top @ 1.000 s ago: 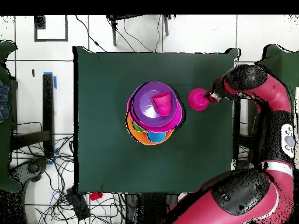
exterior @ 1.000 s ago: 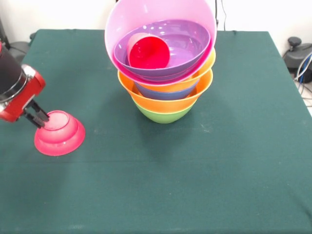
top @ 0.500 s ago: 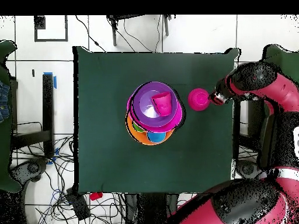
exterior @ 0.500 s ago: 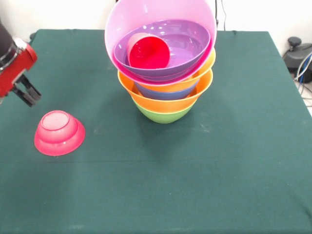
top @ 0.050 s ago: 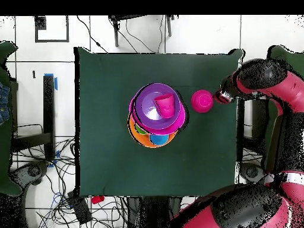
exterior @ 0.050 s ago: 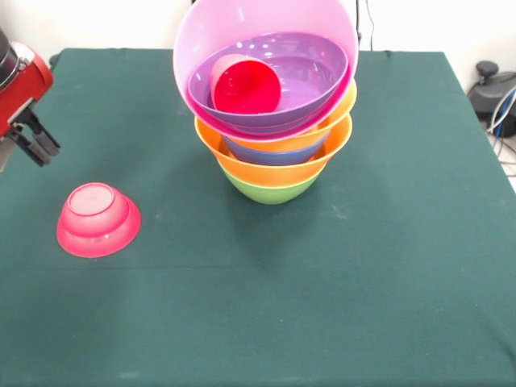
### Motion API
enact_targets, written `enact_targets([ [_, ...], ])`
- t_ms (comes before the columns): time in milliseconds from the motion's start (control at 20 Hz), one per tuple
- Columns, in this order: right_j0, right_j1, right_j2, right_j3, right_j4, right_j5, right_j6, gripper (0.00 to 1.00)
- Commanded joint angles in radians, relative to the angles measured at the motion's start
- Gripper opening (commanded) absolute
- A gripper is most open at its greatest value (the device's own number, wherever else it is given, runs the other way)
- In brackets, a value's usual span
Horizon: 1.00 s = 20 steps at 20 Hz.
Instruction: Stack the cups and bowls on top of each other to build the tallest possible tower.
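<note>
The gripper (exterior @ 0.050 s ago: 36,145) hangs empty, jaws slightly parted, above and clear of the upturned small red bowl (exterior @ 0.050 s ago: 97,219). Both views show a blue bowl (top @ 0.050 s ago: 159,139) inside the tower (exterior @ 0.050 s ago: 270,105), well beyond the red bowl. Bare table (exterior @ 0.050 s ago: 387,266) surrounds both.

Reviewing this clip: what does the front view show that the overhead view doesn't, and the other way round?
Front only: the tower's side profile, green bowl at the base, orange rims above, the pink bowl tipped up; the small red bowl lying upside down.

Overhead only: the arm's full sweep, floor cables.

Both: the red cup in the purple bowl, and the gripper apart from the small red bowl.
</note>
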Motion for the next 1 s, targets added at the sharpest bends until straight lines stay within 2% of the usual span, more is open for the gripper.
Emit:
enact_targets([
  [50,0.042,0.08,-0.017,0.056,0.019,-0.127,0.288,0.0],
  [300,0.052,0.127,-0.024,0.042,0.031,-0.217,0.319,0.0],
  [550,0.043,0.168,-0.003,0.036,0.045,-0.306,0.265,0.0],
  [850,0.044,0.167,-0.008,0.047,0.075,-0.359,0.292,0.0],
  [900,0.043,0.165,-0.008,0.054,0.077,-0.364,0.27,1.0],
  [1000,0.059,0.166,-0.034,0.034,0.086,-0.327,0.337,1.0],
])
